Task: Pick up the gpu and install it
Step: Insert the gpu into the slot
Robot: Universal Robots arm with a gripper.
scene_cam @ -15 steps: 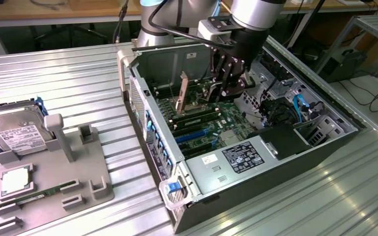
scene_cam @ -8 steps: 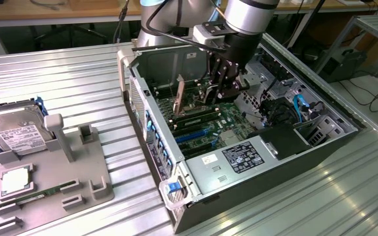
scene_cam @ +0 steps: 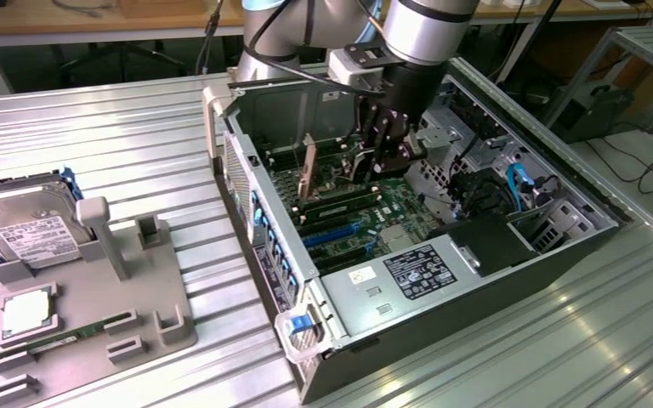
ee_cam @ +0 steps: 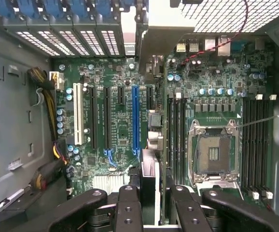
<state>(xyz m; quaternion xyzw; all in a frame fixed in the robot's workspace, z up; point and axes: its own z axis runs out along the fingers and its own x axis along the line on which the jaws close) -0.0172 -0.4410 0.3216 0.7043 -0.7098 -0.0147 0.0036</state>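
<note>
- The arm reaches down into the open computer case (scene_cam: 553, 246) that lies on its side on the ribbed metal worktop (scene_cam: 111, 136).
- The gripper (scene_cam: 386, 166) is inside the case, above the green motherboard (scene_cam: 355, 217).
- In the wrist view the gripper (ee_cam: 149, 203) has its jaws clenched on the edge of a thin card held upright: the gpu (ee_cam: 150, 140), seen edge-on.
- The card's pale metal bracket end (ee_cam: 132, 29) points to the rear of the case, where the slot covers with blue clips (ee_cam: 72, 9) stand in a row.
- The gpu stands just beside the long blue slot (ee_cam: 135, 118), between that slot and the black memory slots (ee_cam: 177, 135). I cannot tell whether its lower edge already touches the board.
- In the exterior view the gpu's pale metal bracket stands upright in plain sight, left of the black fingers.
- The empty processor socket (ee_cam: 214, 154) with its silver frame lies well apart from the card, past the memory slots.
- On the exterior view's left a grey holder tray (scene_cam: 156, 289) rests on the worktop.
- A silver hard drive (scene_cam: 26, 225) with a white label leans at the tray's far end.
- A square silver chip (scene_cam: 28, 310) and a narrow green memory stick (scene_cam: 71, 331) lie in the tray's recesses.
- Blue cables (scene_cam: 517, 183) run inside the case near its drive cage.
</note>
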